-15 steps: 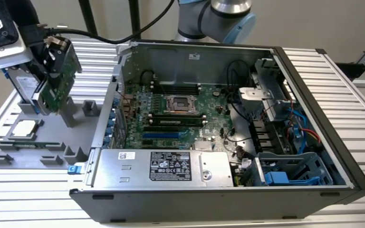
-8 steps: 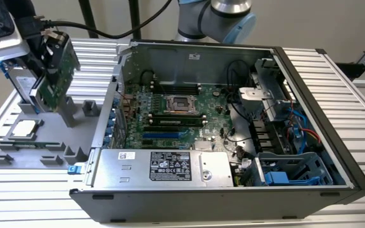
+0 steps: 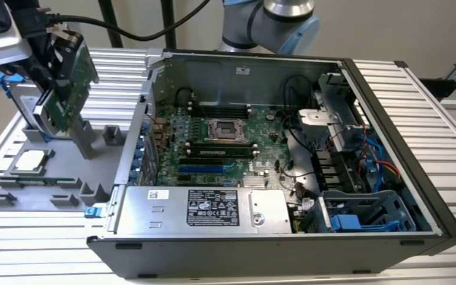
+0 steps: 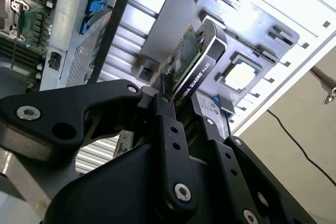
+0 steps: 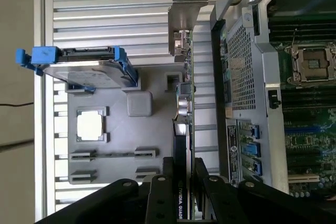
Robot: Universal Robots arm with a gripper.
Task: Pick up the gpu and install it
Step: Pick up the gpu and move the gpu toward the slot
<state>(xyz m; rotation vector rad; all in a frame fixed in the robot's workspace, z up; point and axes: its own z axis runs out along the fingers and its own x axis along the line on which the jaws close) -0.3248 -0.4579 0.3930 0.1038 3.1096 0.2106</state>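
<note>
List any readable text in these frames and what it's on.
gpu, black cooler edge: white brand and model lettering, not quoted here.
power supply label: fine print and logos, too small to read.
case sticker: print too small to read.

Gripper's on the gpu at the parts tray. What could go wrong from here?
1. The gripper pinches the gpu by one thin edge, so the card may tilt or slip.
2. The hard drive stands close beside it; a sideways move could knock it.
3. The case wall rises between tray and motherboard; the card's bracket might catch there.
</note>
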